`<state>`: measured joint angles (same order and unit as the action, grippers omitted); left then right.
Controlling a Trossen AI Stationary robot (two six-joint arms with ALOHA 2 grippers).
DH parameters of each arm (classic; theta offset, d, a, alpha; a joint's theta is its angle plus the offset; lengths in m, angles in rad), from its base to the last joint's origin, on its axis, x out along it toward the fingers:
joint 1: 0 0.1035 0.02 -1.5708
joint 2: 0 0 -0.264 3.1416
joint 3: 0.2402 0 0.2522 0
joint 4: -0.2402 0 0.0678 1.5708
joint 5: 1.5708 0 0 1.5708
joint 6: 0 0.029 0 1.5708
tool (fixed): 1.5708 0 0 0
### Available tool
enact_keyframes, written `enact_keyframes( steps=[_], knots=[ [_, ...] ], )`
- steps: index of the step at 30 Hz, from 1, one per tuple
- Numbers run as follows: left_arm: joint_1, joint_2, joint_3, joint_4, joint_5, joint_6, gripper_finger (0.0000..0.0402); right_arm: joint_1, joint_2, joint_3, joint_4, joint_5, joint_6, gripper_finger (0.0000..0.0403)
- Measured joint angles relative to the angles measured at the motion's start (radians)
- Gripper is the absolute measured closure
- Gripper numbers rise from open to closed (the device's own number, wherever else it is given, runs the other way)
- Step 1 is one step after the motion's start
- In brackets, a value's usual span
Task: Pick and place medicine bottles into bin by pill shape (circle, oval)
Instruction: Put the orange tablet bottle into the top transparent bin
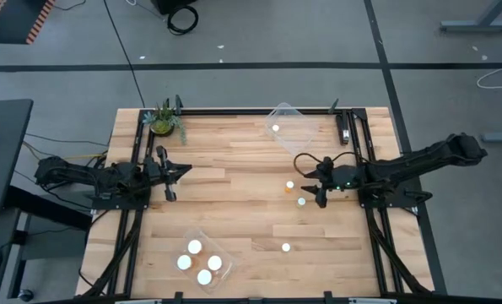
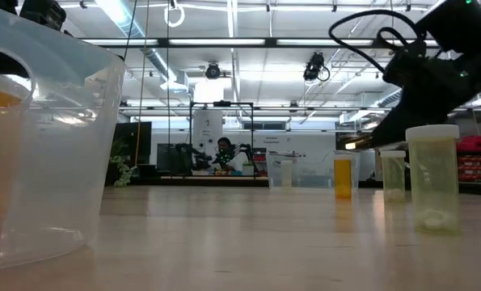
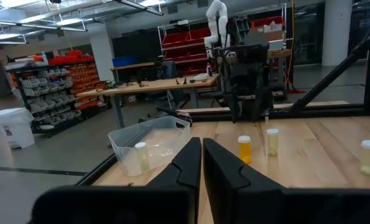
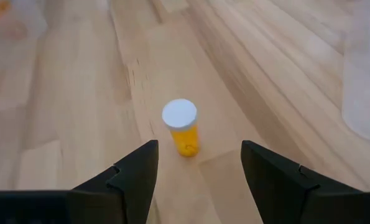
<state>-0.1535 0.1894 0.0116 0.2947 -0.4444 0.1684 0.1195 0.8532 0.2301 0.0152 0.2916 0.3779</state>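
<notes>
You see a white-capped orange bottle (image 4: 181, 127) on the pale, striped wood desk (image 4: 79, 93), framed by the black right end effector (image 4: 197, 168). The bins (image 1: 289, 124) are clear; the plant (image 1: 164, 121) is green.

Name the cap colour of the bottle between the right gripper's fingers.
White, on the bottle; right wrist view shows it best.

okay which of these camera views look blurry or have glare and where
Low view: the near bin at the left edge looms large and soft, and ceiling lights glare behind. Right wrist view: the orange bottle is fairly sharp between the open right hand, the tabletop behind softens. High view: even light, little shadow.
</notes>
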Motion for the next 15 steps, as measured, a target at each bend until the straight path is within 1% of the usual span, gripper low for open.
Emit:
enact_keyframes(
  steps=[9, 15],
  knots=[
    [0.000, 0.000, 0.000, 0.000, 0.000, 0.000, 0.0365, 0.001, 0.217, 0.200, -0.193, 0.000, -0.068, 0.0166],
    [0.000, 0.000, 0.000, 0.000, 0.000, 0.000, 0.0373, 0.001, 0.328, 0.299, -0.300, -0.005, -0.069, 0.0166]
  ],
)
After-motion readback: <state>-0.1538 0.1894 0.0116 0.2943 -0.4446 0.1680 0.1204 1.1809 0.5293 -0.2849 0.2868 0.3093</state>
